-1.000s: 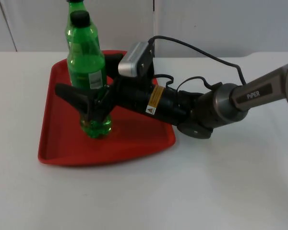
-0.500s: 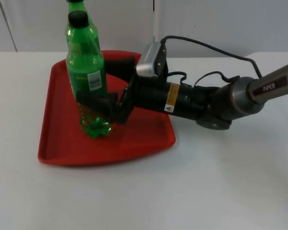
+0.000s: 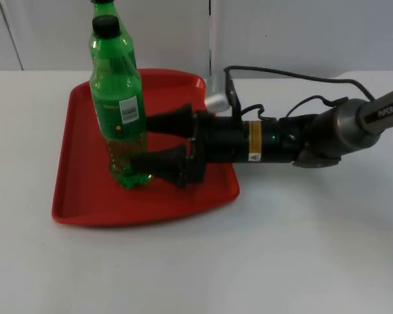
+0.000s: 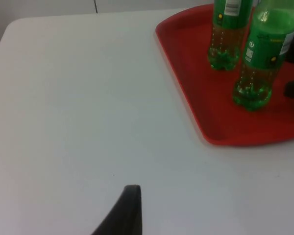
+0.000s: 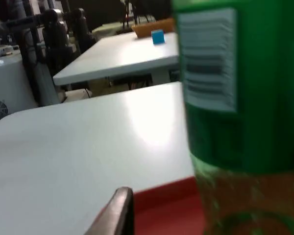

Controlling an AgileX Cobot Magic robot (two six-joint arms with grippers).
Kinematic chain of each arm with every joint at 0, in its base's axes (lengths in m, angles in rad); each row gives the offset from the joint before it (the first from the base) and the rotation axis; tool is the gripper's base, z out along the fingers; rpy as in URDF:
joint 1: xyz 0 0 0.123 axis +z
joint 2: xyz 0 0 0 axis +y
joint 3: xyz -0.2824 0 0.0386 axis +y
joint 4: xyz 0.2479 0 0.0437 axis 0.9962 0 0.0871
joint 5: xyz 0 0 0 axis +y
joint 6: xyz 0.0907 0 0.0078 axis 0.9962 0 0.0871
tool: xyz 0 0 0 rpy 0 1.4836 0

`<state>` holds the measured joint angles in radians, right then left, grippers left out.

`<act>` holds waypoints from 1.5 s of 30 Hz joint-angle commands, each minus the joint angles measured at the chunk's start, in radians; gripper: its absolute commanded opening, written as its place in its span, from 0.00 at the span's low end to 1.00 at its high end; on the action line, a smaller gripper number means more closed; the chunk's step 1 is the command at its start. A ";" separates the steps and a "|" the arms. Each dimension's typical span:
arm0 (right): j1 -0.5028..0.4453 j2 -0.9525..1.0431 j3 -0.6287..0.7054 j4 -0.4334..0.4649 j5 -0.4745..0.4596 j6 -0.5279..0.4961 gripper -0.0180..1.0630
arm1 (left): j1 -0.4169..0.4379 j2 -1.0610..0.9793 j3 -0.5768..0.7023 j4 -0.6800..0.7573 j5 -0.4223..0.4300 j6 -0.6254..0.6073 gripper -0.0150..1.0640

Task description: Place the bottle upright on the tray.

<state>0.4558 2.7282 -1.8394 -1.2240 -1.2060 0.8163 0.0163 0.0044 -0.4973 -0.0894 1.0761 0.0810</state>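
Observation:
Two green bottles stand upright on the red tray (image 3: 78, 196). The nearer bottle (image 3: 118, 98) has a black cap and a white label; the second bottle (image 3: 103, 29) stands behind it. My right gripper (image 3: 143, 142) lies low over the tray at the nearer bottle's right side, open, its fingertips (image 3: 158, 122) level with the lower body and holding nothing. That bottle (image 5: 235, 98) looms close in the right wrist view, above the tray rim (image 5: 166, 200). In the left wrist view both bottles (image 4: 260, 54) stand on the tray (image 4: 196, 103). My left gripper (image 4: 130, 210) waits over bare table beside the tray.
The right arm (image 3: 281, 137) stretches across the table from the tray's right edge. White table top surrounds the tray on the left, front and right. The grey partition wall rises just behind the tray.
My right gripper has drawn back to the right from around the nearer bottle and rolled its wrist. The bottle stays upright in the same spot.

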 commanded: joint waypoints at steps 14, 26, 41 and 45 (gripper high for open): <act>-0.076 -0.236 -0.004 -0.483 0.060 0.433 0.98 | -0.004 -0.004 0.003 0.001 -0.001 0.001 0.99; -0.109 -0.403 0.000 -0.520 0.060 0.770 0.98 | -0.004 -0.004 0.003 0.001 -0.001 0.001 0.99; -0.145 -0.596 -0.002 -0.520 0.711 1.001 0.98 | -0.004 -0.004 0.003 0.003 -0.001 0.001 0.99; -0.170 -0.604 -0.002 -0.520 0.819 1.042 0.98 | -0.004 -0.004 0.003 0.003 -0.001 0.001 0.99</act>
<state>0.2928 2.1323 -1.8394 -1.7472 -0.4396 1.8461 0.0163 0.0044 -0.4973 -0.0894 1.0761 0.0810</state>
